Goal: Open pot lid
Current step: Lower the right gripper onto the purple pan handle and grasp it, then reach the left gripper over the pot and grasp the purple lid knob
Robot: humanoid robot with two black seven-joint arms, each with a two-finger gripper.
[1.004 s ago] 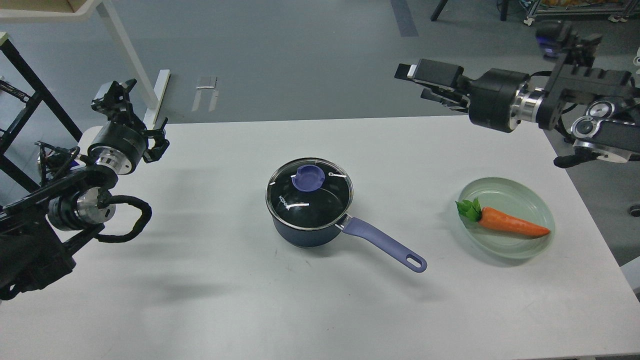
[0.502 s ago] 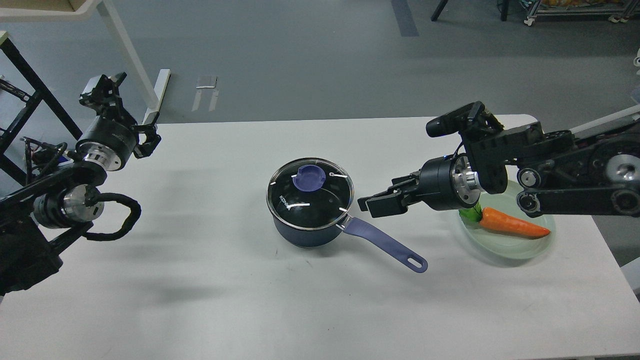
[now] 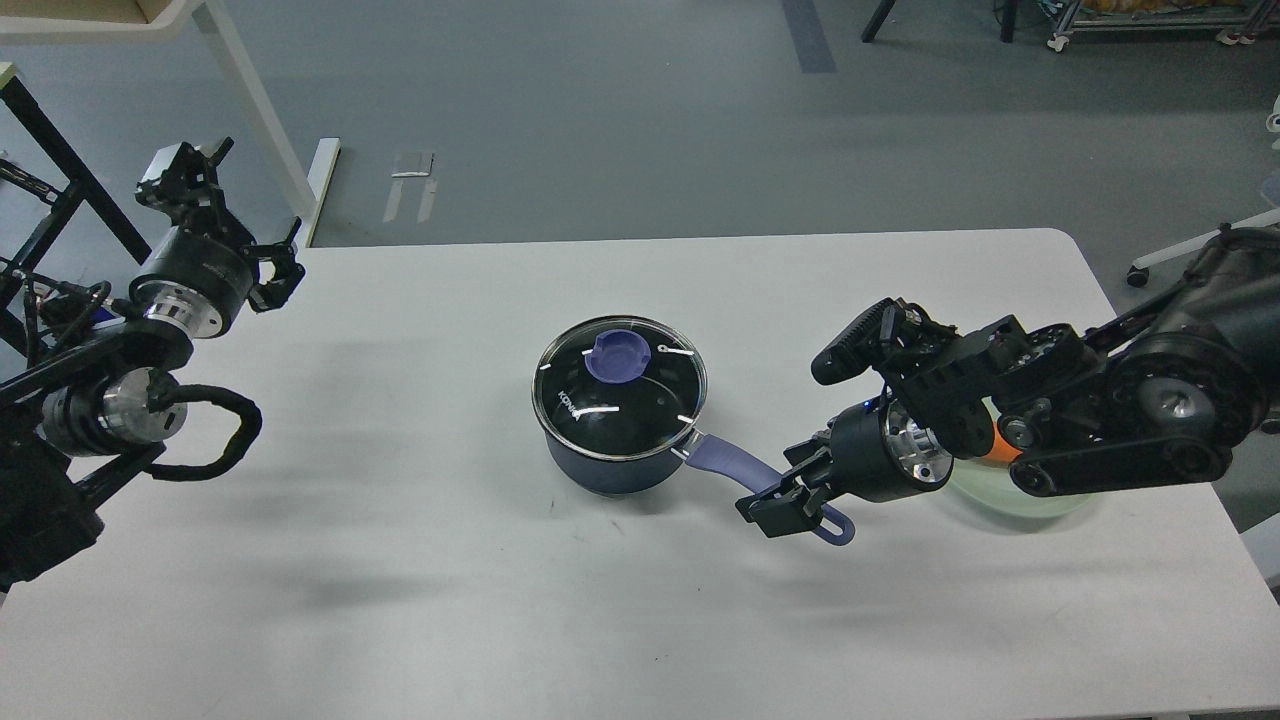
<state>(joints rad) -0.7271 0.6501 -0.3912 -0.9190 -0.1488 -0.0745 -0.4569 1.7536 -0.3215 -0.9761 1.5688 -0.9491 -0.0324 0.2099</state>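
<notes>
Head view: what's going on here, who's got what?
Lid not yet off: the glass lid sits on the blue pot, nothing touching its knob. The right gripper is low at the far end of the pot's handle; grip can't be judged. The left gripper hovers at the table's far-left corner, holding nothing. A green plate lies mostly hidden behind the right arm.

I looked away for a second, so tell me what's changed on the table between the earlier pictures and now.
The right end effector swung down from high over the far right edge and now sits at the far end of the pot handle, hiding most of the carrot. The left end effector drifted back toward the left. The pot, its lid still on, and the plate stayed put.
</notes>
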